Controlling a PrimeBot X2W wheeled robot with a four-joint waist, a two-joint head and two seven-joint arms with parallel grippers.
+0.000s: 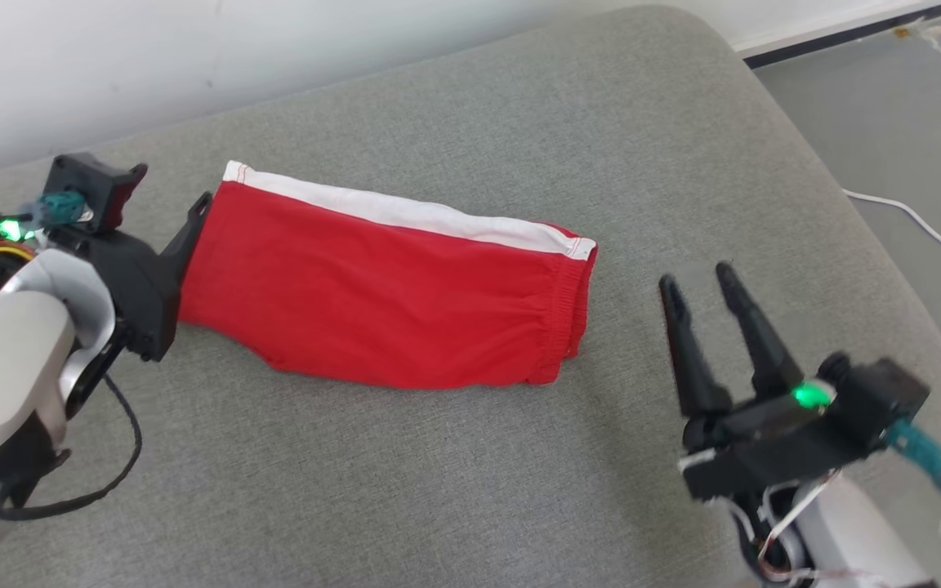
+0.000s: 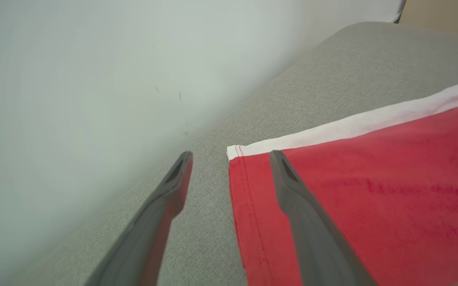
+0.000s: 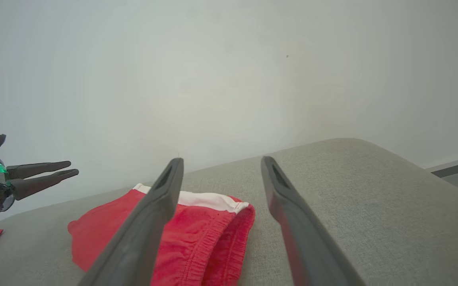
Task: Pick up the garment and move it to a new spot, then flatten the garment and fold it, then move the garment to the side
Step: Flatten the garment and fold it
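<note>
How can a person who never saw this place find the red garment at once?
Start at the wide grey cushion before the white wall. On its middle lies a folded pair of shorts, between the left tool and the right tool. Its bright red cloth, with a white stripe along the far edge, stands out against the grey.

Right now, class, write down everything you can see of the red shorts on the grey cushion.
The shorts are soft red cloth, folded into a long flat band lying on the grey cushion. A white stripe runs along the far edge. The right end shows a gathered elastic waistband; the left end is a stitched hem. The open left gripper straddles the hem corner, one finger above the cloth; whether it touches is unclear. The open right gripper stands apart from the waistband end.
</note>
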